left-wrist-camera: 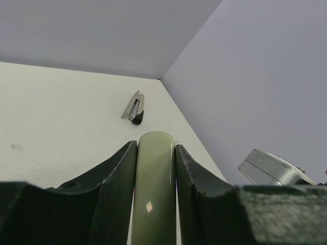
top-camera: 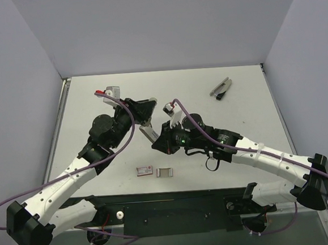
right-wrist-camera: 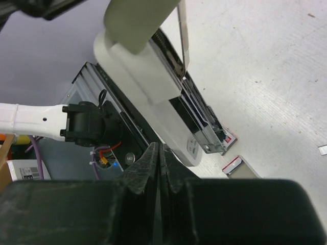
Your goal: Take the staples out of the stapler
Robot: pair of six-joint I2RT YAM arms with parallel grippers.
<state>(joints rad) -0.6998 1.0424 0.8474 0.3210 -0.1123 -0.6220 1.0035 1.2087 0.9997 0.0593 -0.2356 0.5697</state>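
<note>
nearest the arms' bases, a small red-and-white box (top-camera: 144,170) lay on the table (top-camera: 237,111), with a small grey tray-like piece (top-camera: 165,171) just beside it on the right. above and beyond them, mid-table, the stapler (top-camera: 147,132) hung in the air, held up off the surface. its long axis ran on a slant, from far-left down to near-right, and it was swung open: the pale grey-green shell (left-wrist-camera: 156,194) went up into the left claw (left-wrist-camera: 156,148), while the black-and-silver inner bar (right-wrist-camera: 204,125) pointed down toward the table and the box. the left claw stood partly open, its two fingers (left-wrist-camera: 117,184) pressed flat on either side of the shell. the right claw (right-wrist-camera: 160,150) was pinched fully together with nothing in it, its tips just beside the stapler's near underside; whether they touched it i could not tell. the two wrists crowded close, blocking much of the stapler from above. well apart, at the far right of the table, lay a silver-and-black tool (top-camera: 221,88).
</note>
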